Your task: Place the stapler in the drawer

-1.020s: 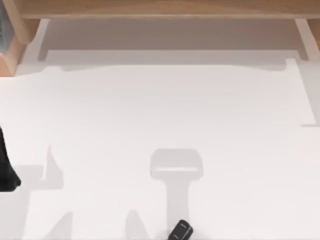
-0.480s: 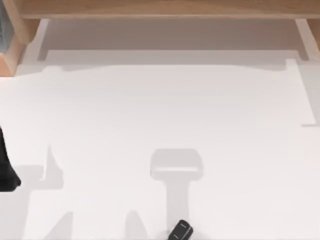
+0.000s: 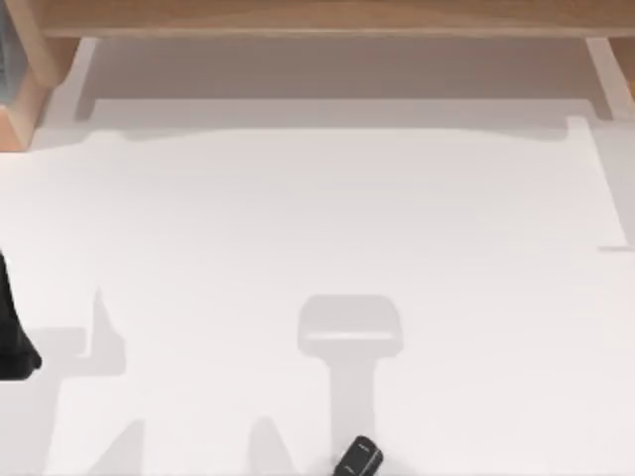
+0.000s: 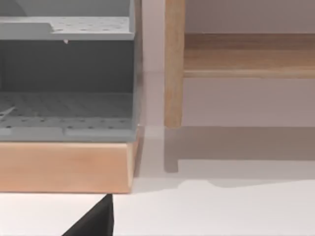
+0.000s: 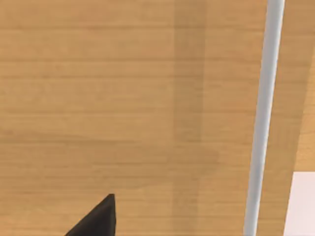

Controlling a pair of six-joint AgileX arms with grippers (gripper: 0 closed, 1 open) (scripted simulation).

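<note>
Stapler [image 3: 359,457] lies untouched on the tabletop [image 3: 317,228], well clear of the wooden unit [image 3: 317,15]; gripper states cannot be told; approach step pending, next move requires reaching and pinching it.

Stapler [image 3: 359,457] on the table [image 3: 327,218] at its near edge, wooden frame [image 3: 317,18] far behind

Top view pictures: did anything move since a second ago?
Nothing visibly changed. The stapler lies in the same spot at the table's near edge, untouched. The left arm stays parked at the table's left edge, and the wooden frame along the far side is as it was.
</note>
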